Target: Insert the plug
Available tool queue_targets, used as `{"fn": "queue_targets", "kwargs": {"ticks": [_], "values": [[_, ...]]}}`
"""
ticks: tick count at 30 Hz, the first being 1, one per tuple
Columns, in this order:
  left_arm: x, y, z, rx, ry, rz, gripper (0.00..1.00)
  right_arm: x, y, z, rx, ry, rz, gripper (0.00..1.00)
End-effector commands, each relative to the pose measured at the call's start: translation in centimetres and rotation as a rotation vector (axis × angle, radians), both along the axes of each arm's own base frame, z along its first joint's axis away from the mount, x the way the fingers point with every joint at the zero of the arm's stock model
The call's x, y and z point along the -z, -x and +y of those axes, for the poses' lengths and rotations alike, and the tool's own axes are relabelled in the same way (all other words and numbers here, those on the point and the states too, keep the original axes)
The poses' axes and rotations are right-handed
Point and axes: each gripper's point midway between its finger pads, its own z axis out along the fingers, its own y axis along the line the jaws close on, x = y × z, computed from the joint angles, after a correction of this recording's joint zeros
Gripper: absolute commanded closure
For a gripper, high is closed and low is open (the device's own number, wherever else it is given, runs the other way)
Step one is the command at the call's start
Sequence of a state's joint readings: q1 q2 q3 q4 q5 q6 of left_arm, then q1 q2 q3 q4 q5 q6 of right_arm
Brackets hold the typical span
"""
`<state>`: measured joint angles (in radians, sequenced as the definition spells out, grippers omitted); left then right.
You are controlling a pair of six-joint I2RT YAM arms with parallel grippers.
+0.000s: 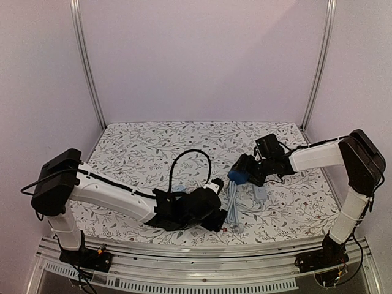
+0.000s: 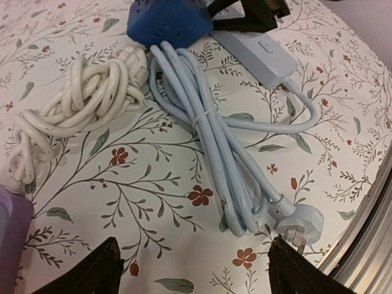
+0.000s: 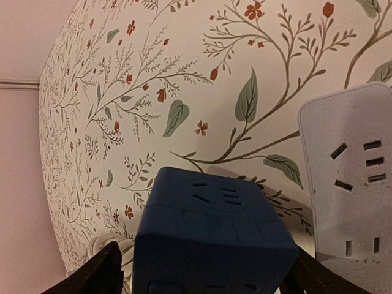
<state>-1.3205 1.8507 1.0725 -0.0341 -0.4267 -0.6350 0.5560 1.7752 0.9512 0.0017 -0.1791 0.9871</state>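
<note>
A light blue cable bundle lies on the floral table, and its three-pin plug rests at the near end beside my left gripper. My left gripper is open and empty, hovering just short of the bundle; from above it sits left of the cable. My right gripper is closing around a dark blue socket cube, with one socket face pointing up. The cube also shows in the top view and the left wrist view.
A pale power strip lies right of the cube, with its sockets visible in the right wrist view. A coiled white cable lies left of the blue bundle. A purple object is at the left edge. A black cable loops above the left arm.
</note>
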Motion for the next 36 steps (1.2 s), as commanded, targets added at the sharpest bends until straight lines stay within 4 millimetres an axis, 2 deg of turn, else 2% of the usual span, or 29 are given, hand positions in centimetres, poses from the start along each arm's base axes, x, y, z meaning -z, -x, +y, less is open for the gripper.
{"fn": "queue_targets", "kwargs": {"ticks": [1,2,4,10,13,17,21,30,33,36], "values": [[0.3,0.6,-1.6,0.016,0.014,0.001,0.18,-0.8,-0.8,0.1,-0.001,-0.004,-0.040,0.21],[-0.1,0.5,-2.3,0.018,0.048,-0.006,0.18,-0.8,-0.8,0.0,-0.001,-0.002,-0.042,0.25],[0.1,0.5,-2.7,0.021,0.048,-0.006,0.19,-0.9,-0.8,0.1,-0.006,-0.006,-0.048,0.34],[0.4,0.5,-4.0,0.034,0.050,-0.012,0.20,-1.2,-0.7,0.4,-0.028,-0.014,-0.058,0.46],[0.8,0.4,-4.5,0.039,0.042,-0.010,0.21,-1.9,-0.7,0.5,-0.038,-0.020,-0.077,0.54],[1.0,0.0,-5.0,0.026,0.026,-0.026,0.22,-3.6,-0.8,0.7,-0.059,-0.027,-0.111,0.62],[1.8,-0.5,-5.0,0.004,-0.019,-0.032,0.25,-6.4,-0.9,0.7,-0.079,-0.035,-0.174,0.65],[3.3,-1.1,-5.9,-0.018,-0.060,-0.037,0.33,-11.3,0.5,-0.4,-0.099,-0.027,-0.255,0.73],[4.2,-1.1,-5.9,-0.024,-0.067,-0.033,0.42,-12.2,0.9,-1.5,-0.076,0.006,-0.273,0.74],[5.2,-1.0,-6.0,-0.017,-0.069,-0.026,0.58,-12.8,1.6,-2.9,-0.046,0.044,-0.291,0.75]]}}
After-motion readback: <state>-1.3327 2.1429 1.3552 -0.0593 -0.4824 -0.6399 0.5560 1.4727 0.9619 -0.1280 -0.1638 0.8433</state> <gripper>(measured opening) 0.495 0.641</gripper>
